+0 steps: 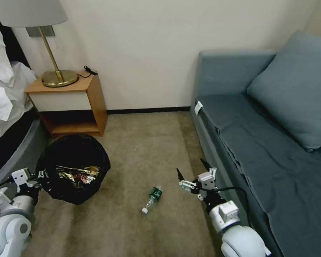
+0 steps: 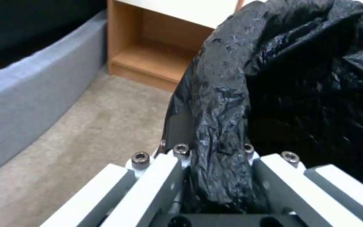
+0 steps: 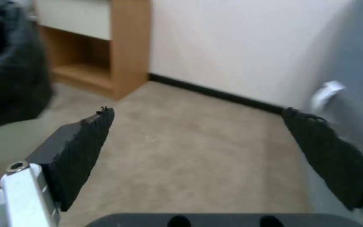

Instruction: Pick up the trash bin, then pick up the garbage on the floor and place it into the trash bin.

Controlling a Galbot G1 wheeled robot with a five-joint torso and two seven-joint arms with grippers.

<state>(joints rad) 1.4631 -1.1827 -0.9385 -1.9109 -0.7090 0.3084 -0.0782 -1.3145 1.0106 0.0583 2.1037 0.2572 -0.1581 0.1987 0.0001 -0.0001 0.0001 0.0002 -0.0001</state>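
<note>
The right gripper (image 1: pixel 191 172) sat lower middle of the head view, fingers spread wide with nothing in them, just right of the bottle (image 1: pixel 152 199) lying on the carpet (image 1: pixel 146 150). Over at lower left, the left gripper (image 1: pixel 42 175) was clamped on the rim of the trash bin (image 1: pixel 74 167), wrappers already inside. I'd say the trick was lining those fingers across the bottle's narrow body, dropping straight down, and keeping the bin level meanwhile.

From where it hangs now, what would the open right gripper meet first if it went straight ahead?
Probably bare carpet, then the wall. The right gripper has nothing between its fingers; depth is unclear.
</note>
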